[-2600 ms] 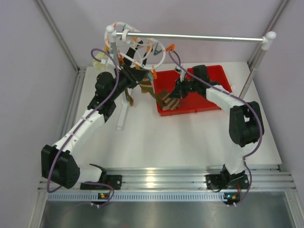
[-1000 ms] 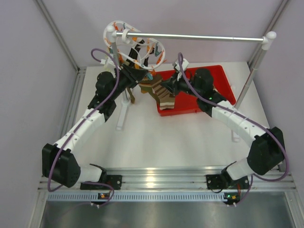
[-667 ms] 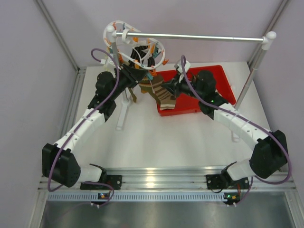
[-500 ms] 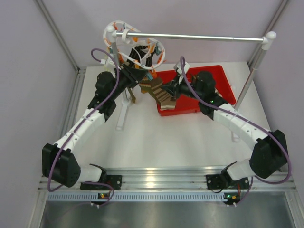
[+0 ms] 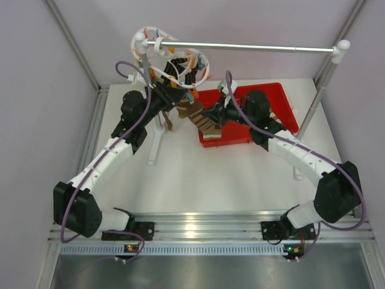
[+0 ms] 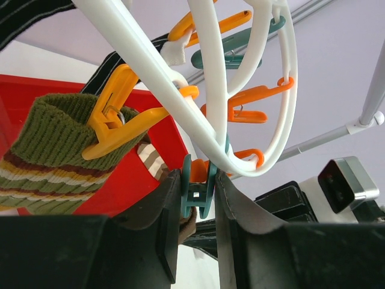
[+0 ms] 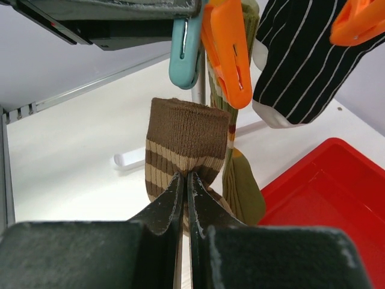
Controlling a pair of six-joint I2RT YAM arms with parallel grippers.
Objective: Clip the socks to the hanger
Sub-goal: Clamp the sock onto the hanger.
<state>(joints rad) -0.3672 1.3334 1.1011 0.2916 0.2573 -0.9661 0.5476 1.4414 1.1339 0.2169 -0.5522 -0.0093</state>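
Item: brown striped sock (image 7: 180,135) | my right gripper (image 7: 185,183) clenched on its cuff, raised from the red tray (image 5: 274,99) to just under the teal clip (image 7: 183,54), upper centre | my left gripper (image 6: 198,195) pinching that clip on the hanger (image 6: 144,66) | next: feed cuff in.

white hanger (image 6: 144,63), olive sock (image 6: 54,132) clipped; brown sock (image 7: 180,135) below

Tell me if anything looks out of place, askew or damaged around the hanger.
Nothing stands out. The hanger hangs at the left end of the rail, the left hand squeezes a teal clip, and the right hand holds a brown striped sock up near it. No spill or damage shows.
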